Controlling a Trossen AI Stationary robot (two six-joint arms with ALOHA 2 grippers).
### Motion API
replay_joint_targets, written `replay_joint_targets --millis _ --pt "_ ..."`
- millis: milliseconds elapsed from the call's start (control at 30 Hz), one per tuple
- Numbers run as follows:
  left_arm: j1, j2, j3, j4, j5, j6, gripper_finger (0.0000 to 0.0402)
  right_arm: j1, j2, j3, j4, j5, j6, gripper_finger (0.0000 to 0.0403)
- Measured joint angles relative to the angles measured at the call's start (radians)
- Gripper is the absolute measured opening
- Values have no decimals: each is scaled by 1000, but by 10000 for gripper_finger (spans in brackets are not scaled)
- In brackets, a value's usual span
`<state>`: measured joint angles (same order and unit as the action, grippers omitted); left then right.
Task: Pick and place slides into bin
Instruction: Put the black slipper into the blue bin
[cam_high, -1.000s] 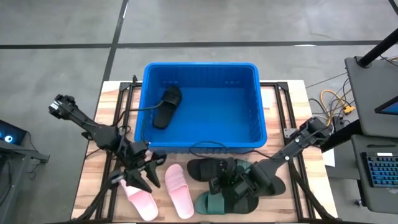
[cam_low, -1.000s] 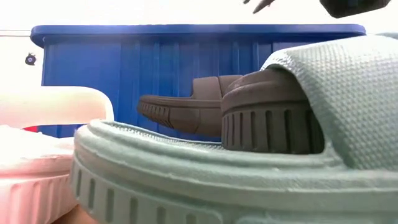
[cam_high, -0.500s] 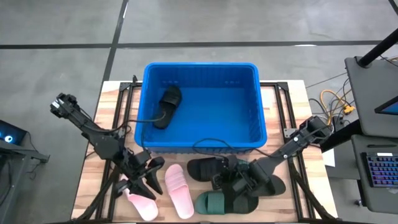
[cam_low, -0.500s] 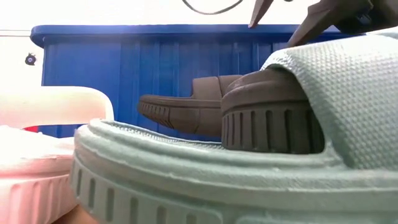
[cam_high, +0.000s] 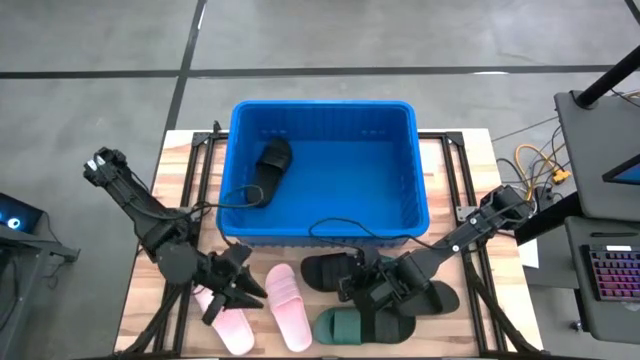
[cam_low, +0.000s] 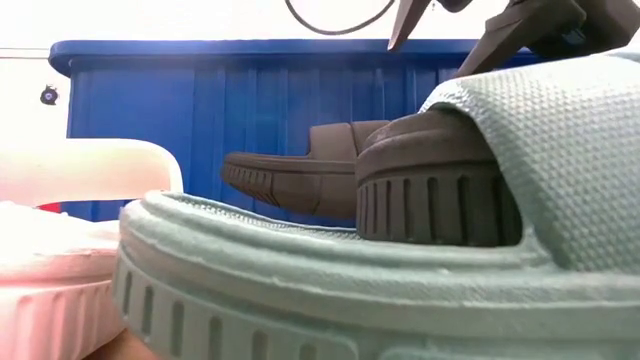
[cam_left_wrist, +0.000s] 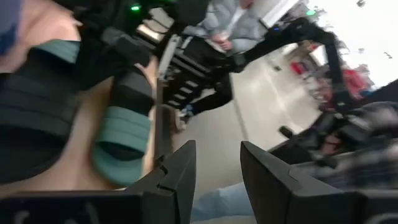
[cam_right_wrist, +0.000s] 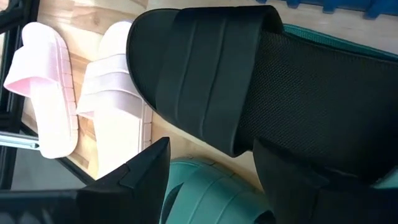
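The right end effector (cam_high: 372, 292) hangs with its fingers spread over the black slide (cam_high: 335, 270) on the wooden counter (cam_high: 455, 180), just in front of the blue bin (cam_high: 422, 215), with a dark green slide (cam_high: 350, 326) beside it. The left end effector (cam_high: 240, 290) sits over the outer of two light pink slides (cam_high: 286, 305), fingers parted slightly and gripping nothing that can be seen. Another black slide (cam_high: 268, 170) already lies inside the bin.
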<state>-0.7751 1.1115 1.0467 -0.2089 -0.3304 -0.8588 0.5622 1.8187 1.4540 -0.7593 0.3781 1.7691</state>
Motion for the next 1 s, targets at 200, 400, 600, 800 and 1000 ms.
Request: replay_joint_targets --millis 200,400,600,800,1000 --pt "-65 31 7 -62 -100 -6 109 -4 0 0 11 -16 0 221" --pt "-88 94 20 -316 -148 -169 109 -19 0 -2 9 -21 -24 221" --pt "-90 157 48 -332 -152 -179 109 -29 0 -15 8 -48 -24 221" --pt "-90 207 111 -447 -170 -181 109 -31 0 -52 23 -102 4 221" --pt "-90 230 185 -627 -180 -183 109 -40 0 -68 82 -116 -19 221"
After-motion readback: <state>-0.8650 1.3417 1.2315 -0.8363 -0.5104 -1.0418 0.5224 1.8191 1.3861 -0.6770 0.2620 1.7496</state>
